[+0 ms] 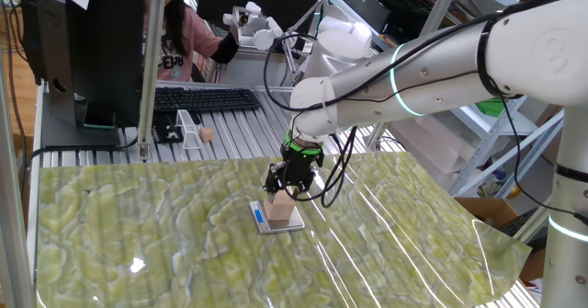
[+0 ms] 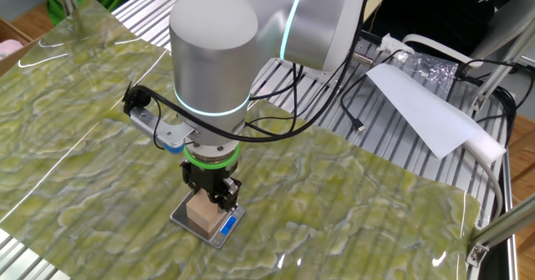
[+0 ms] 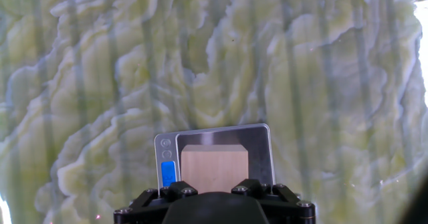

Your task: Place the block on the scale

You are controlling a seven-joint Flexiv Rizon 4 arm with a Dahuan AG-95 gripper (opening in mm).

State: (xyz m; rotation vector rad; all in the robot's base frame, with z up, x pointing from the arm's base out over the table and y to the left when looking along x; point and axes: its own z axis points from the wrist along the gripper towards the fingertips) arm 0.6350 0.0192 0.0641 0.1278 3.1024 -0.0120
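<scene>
The block (image 1: pixel 283 212) is a light-tan wooden cube resting on the plate of the scale (image 1: pixel 265 222), a small flat silver scale with a blue display strip. My gripper (image 1: pixel 288 192) points straight down onto the block, its fingers at the block's upper sides, shut on it. In the other fixed view the block (image 2: pixel 203 216) sits on the scale (image 2: pixel 224 227) under the gripper (image 2: pixel 212 198). In the hand view the block (image 3: pixel 214 168) fills the middle of the scale (image 3: pixel 259 150), just beyond the gripper body; the fingertips are hidden.
A green-and-white patterned mat (image 1: pixel 138 225) covers the table. Behind it are a keyboard (image 1: pixel 207 98), a small wooden block (image 1: pixel 208 134) and a clear stand (image 1: pixel 188 129). A person (image 1: pixel 179 32) sits at the back. White paper (image 2: pixel 418 104) lies on the slatted table.
</scene>
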